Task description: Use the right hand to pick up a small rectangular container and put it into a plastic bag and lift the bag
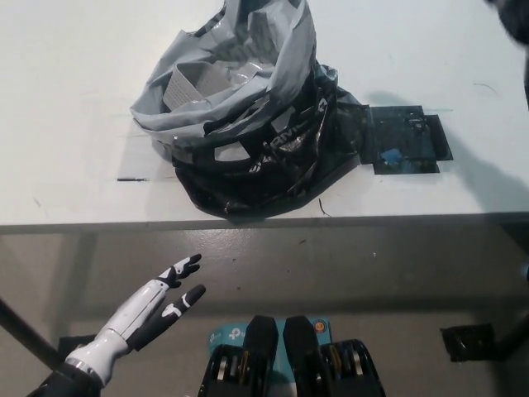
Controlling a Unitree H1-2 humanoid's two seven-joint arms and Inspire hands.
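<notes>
though crumpled, grey/black plastic bag [248, 124] sits open on table [66, 99].

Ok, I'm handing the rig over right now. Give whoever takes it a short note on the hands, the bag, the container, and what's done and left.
Left hand: open, idle below the table edge at lower left, holding nothing.
Right hand: barely in view, only a dark blur at the top right corner; state can't be told.
Plastic bag: grey and black, crumpled on the white table, mouth open upward, not lifted.
Small rectangular container: can't be made out; the dark patch flat on the table just right of the bag, touching its edge, is black tape.
Done: nothing visible. Left: pick up container, bag it, lift bag.
</notes>
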